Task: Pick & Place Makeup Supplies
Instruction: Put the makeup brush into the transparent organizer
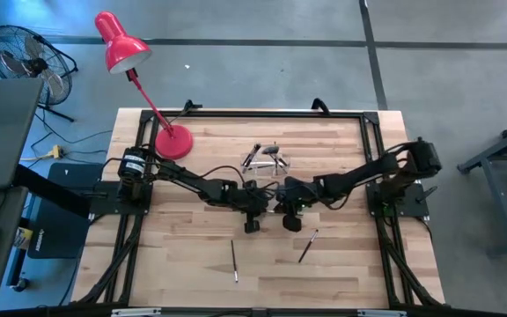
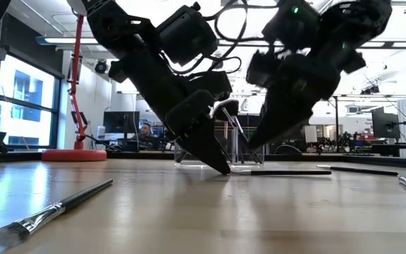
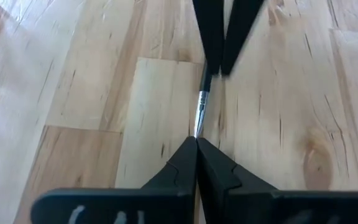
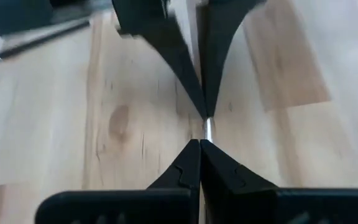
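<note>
Pinching one thin brush (image 3: pixel 200 112) between them, left tool (image 3: pixel 196 144) and right tool (image 4: pixel 200 144); two more brushes (image 1: pixel 234 261) nearby.

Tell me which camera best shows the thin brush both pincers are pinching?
The left wrist view: the brush runs from the left pincer to the right pincer. The right wrist view shows only a silvery sliver. The low view shows it too; the high view mostly hides it.

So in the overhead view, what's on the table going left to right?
Lamp base → loose brush → left gripper → right gripper → second loose brush. The holder behind overlaps the grippers in that order, so I've left it out.
</note>
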